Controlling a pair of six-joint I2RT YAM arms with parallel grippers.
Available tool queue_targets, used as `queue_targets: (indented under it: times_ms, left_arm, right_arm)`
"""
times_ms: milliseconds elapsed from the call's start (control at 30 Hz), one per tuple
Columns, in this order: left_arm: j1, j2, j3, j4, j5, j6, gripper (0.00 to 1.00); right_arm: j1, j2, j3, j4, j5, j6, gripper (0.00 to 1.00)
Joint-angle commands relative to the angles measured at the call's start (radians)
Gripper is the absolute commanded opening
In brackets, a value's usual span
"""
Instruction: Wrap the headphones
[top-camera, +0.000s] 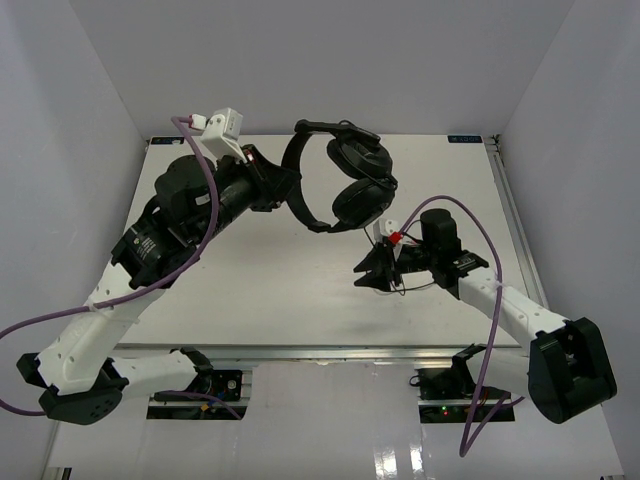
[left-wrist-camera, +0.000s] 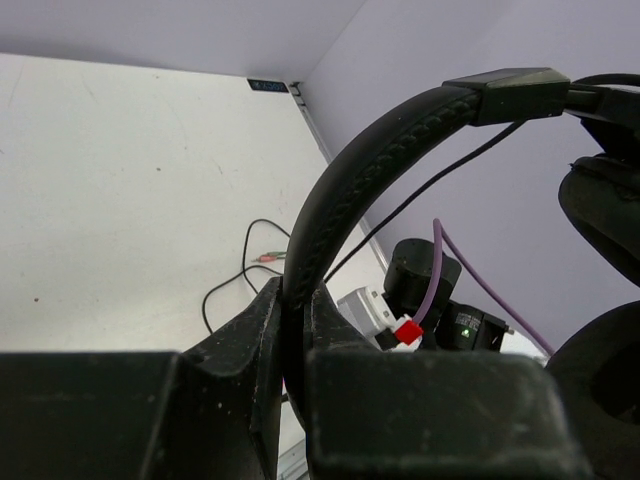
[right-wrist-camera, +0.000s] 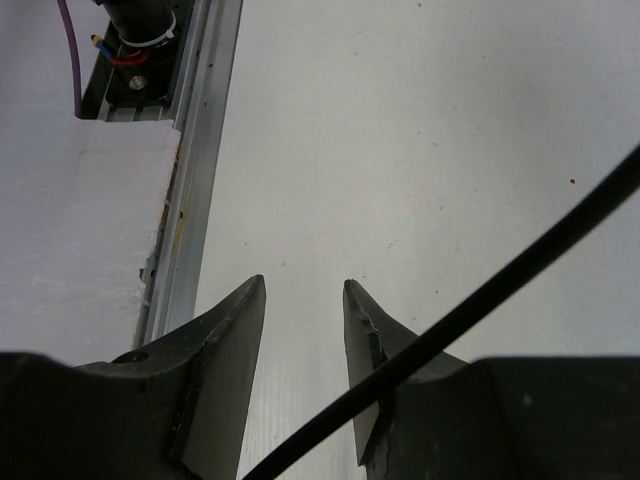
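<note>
The black headphones (top-camera: 350, 180) hang in the air over the far middle of the table, their two earcups stacked on the right. My left gripper (top-camera: 287, 187) is shut on the thin headband (left-wrist-camera: 372, 140), which runs up from between its fingers (left-wrist-camera: 262, 320) in the left wrist view. The thin black cable (left-wrist-camera: 243, 262) trails down and lies looped on the table. My right gripper (top-camera: 362, 277) is open and low over the table. In the right wrist view (right-wrist-camera: 303, 290) the cable (right-wrist-camera: 520, 270) crosses slantwise over its right finger and is not gripped.
The white table (top-camera: 270, 290) has a metal rail (right-wrist-camera: 195, 180) along its near edge and another (top-camera: 505, 200) on the right. White walls close in the back and both sides. Purple robot cables (top-camera: 480, 240) loop off both arms.
</note>
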Motion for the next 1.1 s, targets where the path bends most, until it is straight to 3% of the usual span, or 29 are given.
queue_targets:
  times_ms: [0,100,200,300,533,800,1067]
  left_arm:
    - [-0.003,-0.059,-0.034,0.073,0.065,-0.05,0.0]
    - [-0.003,-0.077,-0.067,0.084,0.082,-0.058,0.0]
    - [-0.003,-0.091,-0.084,0.086,0.09,-0.06,0.0]
    - [-0.003,-0.093,-0.092,0.085,0.109,-0.058,0.0]
    - [-0.003,-0.085,-0.105,0.084,0.121,-0.063,0.0]
    - [-0.003,-0.063,-0.12,0.084,0.042,-0.049,0.0]
    - [0.032,0.042,-0.114,0.09,-0.093,0.003,0.0]
  right_arm:
    - [-0.021,-0.001,0.053,-0.051,-0.001,-0.052,0.35]
    - [-0.028,0.002,0.052,-0.058,-0.026,-0.069,0.51]
    - [-0.034,0.006,0.053,-0.091,-0.052,-0.104,0.56]
    - [-0.034,0.019,0.063,-0.106,-0.059,-0.126,0.49]
    - [-0.035,0.046,0.069,-0.082,-0.098,-0.108,0.17]
    - [-0.044,-0.013,0.063,-0.086,-0.066,-0.099,0.1]
    - [-0.037,-0.135,0.245,-0.545,0.245,-0.426,0.08]
